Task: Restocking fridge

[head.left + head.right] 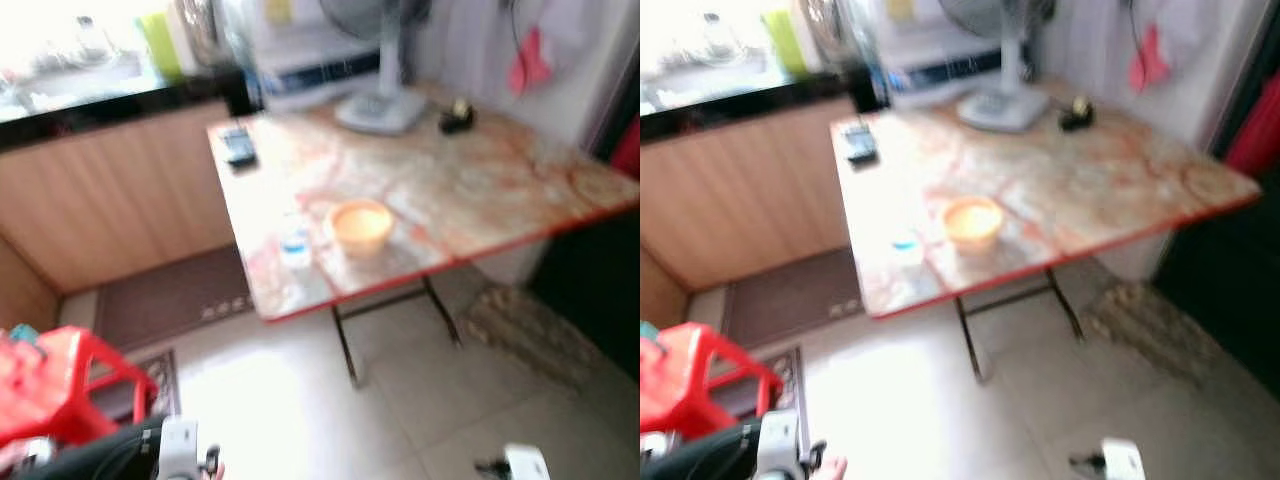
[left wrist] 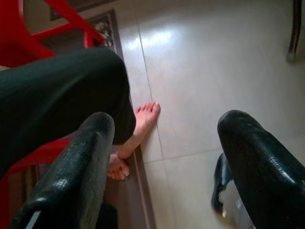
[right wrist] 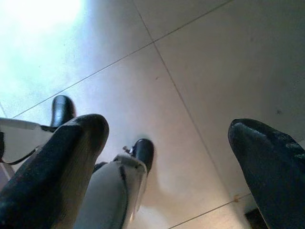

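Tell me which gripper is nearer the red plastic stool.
Left. The left gripper hangs open by the person's leg, right beside the red plastic stool on the robot's left. The right gripper hangs open over bare floor tiles, farther away.

A home kitchen, blurred in the head views. A wood-fronted counter (image 1: pixel 110 190) with a black top runs across the upper left under a bright window, and a marble-patterned folding table (image 1: pixel 480 190) fills the center, holding a fan (image 1: pixel 385 100), a bowl (image 1: pixel 360 225) and a water bottle (image 1: pixel 295 243). A red plastic stool (image 1: pixel 60 385) stands at lower left on the pale tiled floor (image 1: pixel 450 400), beside a doormat (image 1: pixel 170 295).
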